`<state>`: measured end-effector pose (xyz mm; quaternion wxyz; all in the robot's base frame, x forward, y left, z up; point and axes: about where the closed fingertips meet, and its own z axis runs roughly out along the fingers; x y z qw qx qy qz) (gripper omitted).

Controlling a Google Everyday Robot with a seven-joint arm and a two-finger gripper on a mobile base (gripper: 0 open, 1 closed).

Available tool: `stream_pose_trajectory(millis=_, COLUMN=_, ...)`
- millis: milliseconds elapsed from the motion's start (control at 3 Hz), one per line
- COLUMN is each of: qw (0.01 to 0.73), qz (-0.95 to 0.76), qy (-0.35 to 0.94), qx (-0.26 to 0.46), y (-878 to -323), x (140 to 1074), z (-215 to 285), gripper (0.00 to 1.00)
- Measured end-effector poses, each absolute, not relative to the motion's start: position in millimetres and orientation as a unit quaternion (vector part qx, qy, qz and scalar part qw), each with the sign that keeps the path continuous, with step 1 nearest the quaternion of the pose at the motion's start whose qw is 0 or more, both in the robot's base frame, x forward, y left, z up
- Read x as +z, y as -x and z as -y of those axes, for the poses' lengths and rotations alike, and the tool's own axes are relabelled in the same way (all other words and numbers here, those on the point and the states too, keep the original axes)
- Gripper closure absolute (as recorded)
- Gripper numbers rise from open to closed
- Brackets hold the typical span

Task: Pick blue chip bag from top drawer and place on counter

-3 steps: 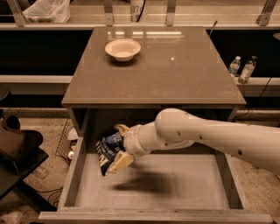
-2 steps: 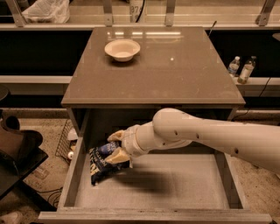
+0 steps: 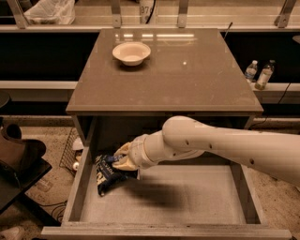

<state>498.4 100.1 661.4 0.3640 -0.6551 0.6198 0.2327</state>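
The blue chip bag (image 3: pixel 107 174) is in the open top drawer (image 3: pixel 187 199), at its left rear, low over the drawer bottom. My gripper (image 3: pixel 120 158) reaches in from the right on a thick white arm and is shut on the bag's upper edge. The bag hangs down and to the left from the fingers (image 3: pixel 123 163). The counter (image 3: pixel 187 79) lies directly above the drawer, glossy and grey-brown.
A white bowl (image 3: pixel 131 52) stands on the counter at the back left. A white plastic bag (image 3: pixel 49 11) lies on the shelf behind. Two water bottles (image 3: pixel 258 74) stand on a ledge to the right. A wire basket (image 3: pixel 70 150) and a dark object (image 3: pixel 18 157) stand left of the cabinet.
My gripper and the blue chip bag have moved left and slightly down inside the drawer. The bag now sits lower and closer to the left wall.
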Motion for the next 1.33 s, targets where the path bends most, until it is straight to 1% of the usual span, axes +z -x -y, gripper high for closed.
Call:
stream_pose_trajectory(millis=333, qw=0.364, qz=-0.619, qy=0.656, qx=0.233, y=-497.8, x=661.4, z=-101.1, gripper=1.0)
stream_pose_trajectory(millis=1000, qw=0.368, qz=-0.615, qy=0.652, qx=0.247, y=-494.3, x=674.9, z=-97.6, gripper=1.0)
stream_pose_trajectory(millis=1333, qw=0.374, qz=-0.624, qy=0.638, qx=0.252, y=-492.7, x=730.3, z=-67.4, gripper=1.0)
